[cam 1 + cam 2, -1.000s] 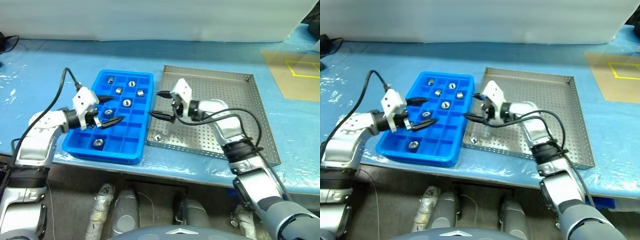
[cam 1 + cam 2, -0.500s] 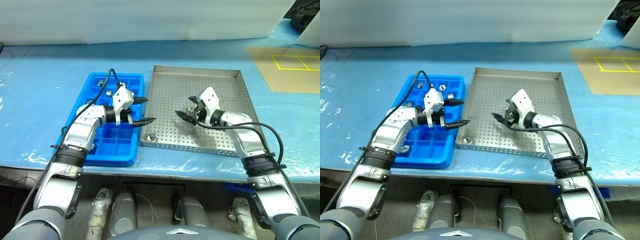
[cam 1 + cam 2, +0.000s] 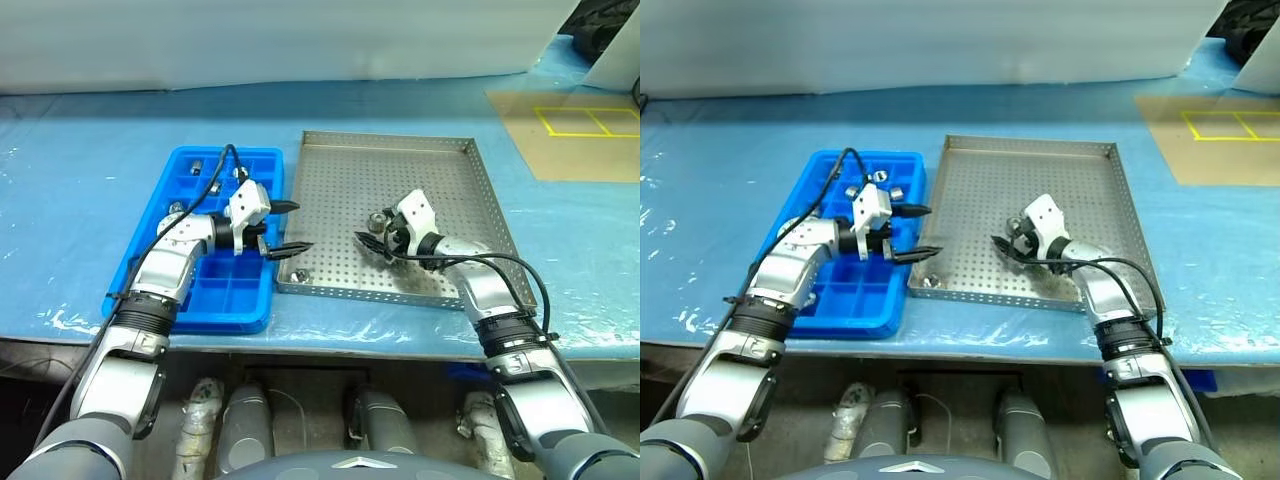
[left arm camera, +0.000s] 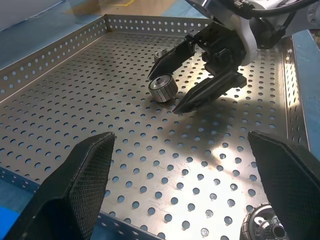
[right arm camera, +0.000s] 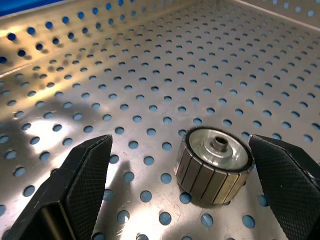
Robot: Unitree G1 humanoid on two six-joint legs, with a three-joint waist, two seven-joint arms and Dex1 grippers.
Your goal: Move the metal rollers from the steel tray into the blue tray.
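1. Right wrist view has one metal roller sitting flat on the steel tray, lower right of the frame, between the two black fingers but way closer to the right-hand one. Jaws are spread wide, nothing gripped.
2. Left wrist view shows the same roller between the tips of the right gripper, upper middle of the frame. A second roller pokes in at the bottom right corner, near the tray's front rim.
3. Left gripper hangs wide and empty over the seam between the blue tray and the steel tray, left of centre in the left eye view.
4. A few rollers already sit in the blue tray's top compartments.
5. No brands or readable writing anywhere.
6. Surface is a table under crinkly blue plastic sheeting, white wall behind, and a tan board with yellow tape lines at the upper right.
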